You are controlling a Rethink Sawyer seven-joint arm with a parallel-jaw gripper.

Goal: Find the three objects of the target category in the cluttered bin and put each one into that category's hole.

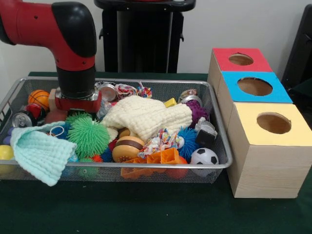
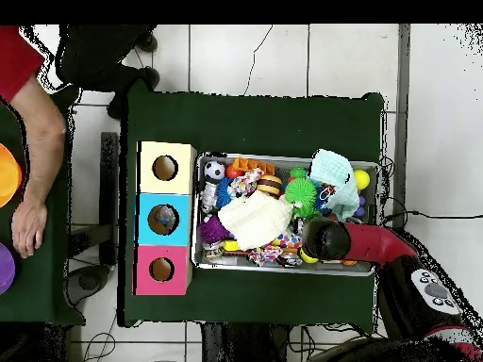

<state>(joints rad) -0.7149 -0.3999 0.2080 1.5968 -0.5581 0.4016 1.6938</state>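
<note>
Bin point(image 1: 222, 165) of wire mesh sits on the green worktop point(image 1: 146, 209), packed with clutter. We note a cream knitted cloth point(image 1: 146, 116) heaped at its middle, a mint cloth point(image 1: 41, 151) draped over the rim at one end, and a green spiky ball point(image 1: 87, 135) just beside that cloth. Along the near rim lie an orange plastic piece point(image 1: 156, 163) and a small soccer ball point(image 1: 204, 157); a blue spiky ball point(image 1: 187, 138) and a purple spiky ball point(image 1: 197, 111) lie further in, and a small basketball point(image 1: 38, 98) rests in the far corner by a drinks can point(image 1: 22, 119).

Three wooden boxes stand in a row just beside the bin, each with a round hole on top: a red-topped box point(image 1: 241, 59), a blue-topped box point(image 1: 255, 87) and a yellow-topped box point(image 1: 271, 124). In the overhead view something lies inside the blue one's hole.

We see the red and black arm point(image 1: 73, 44) reaching down into the bin's far side, near the basketball. Its end effector point(image 1: 78, 105) is buried among the toys, and we cannot tell whether it is spread, pressed together or pinching anything.

A person's arm point(image 2: 42, 141) rests on a neighbouring surface at the overhead view's edge.
</note>
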